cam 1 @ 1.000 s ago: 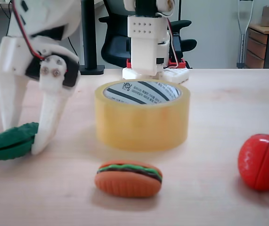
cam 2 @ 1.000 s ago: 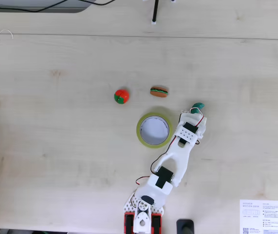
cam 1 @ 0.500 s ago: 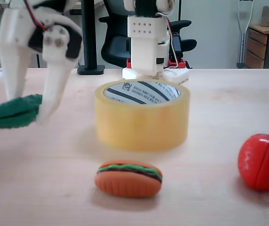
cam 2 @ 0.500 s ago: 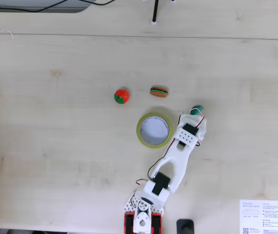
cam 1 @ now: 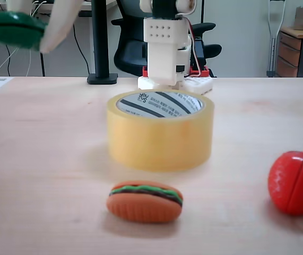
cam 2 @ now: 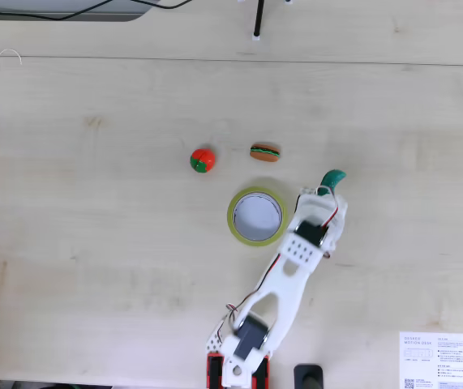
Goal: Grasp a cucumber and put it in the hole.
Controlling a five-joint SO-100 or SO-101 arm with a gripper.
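1. Currently the gripper (cam 2: 326,188) clamps the cucumber (cam 1: 12,30) aloft, beside the roll, right of it from above.
2. Held near its end, it may slip.
3. Released off-centre, it may strike the rim, missing the hole (cam 2: 257,215).

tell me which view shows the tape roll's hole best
The top-down fixed view: the hole shows as a full open circle inside the tape roll, beside the arm. The low fixed view shows only a flattened sliver of the hole, with the striped white core.
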